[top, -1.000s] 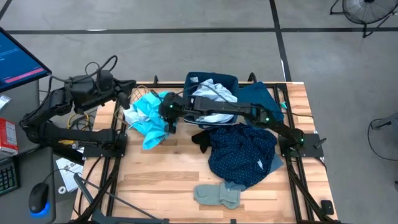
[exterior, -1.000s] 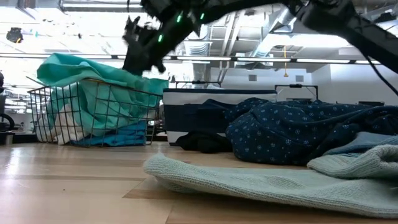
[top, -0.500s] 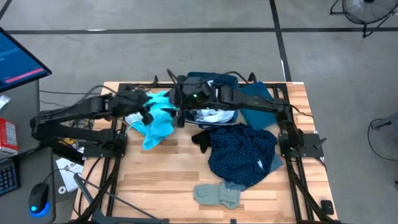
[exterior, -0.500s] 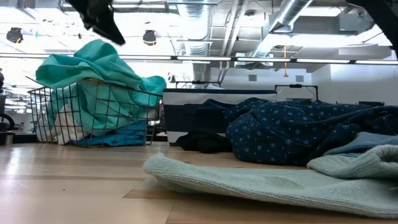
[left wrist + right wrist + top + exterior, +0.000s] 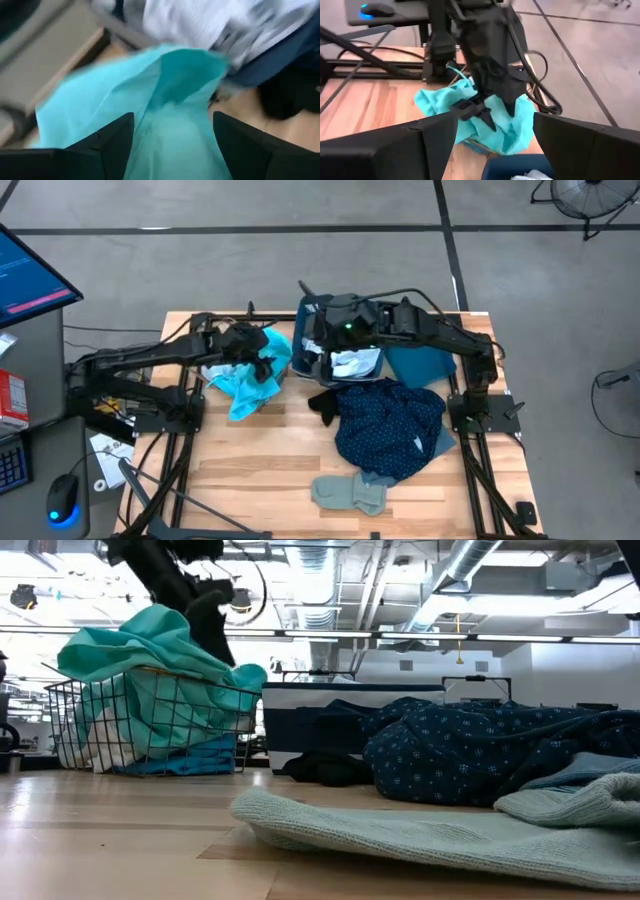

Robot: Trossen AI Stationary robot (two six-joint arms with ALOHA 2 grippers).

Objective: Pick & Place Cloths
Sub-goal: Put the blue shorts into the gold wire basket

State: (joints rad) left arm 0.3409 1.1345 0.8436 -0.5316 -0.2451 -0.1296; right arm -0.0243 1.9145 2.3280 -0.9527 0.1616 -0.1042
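where the wooden table lies nearest the low camera, a ribbed grey-green cloth lies flat; behind it the dotted navy cloth is heaped in soft folds, with a small black cloth touching its basket-side edge. beyond these, the wire basket holds crumpled turquoise cloth that spills over its rim. beside the basket, the rigid blue bin holds pale white-blue cloth. left gripper hangs just above the turquoise cloth, fingers apart, holding nothing. right gripper hovers high above the bin's basket-side wall, fingers spread, empty.
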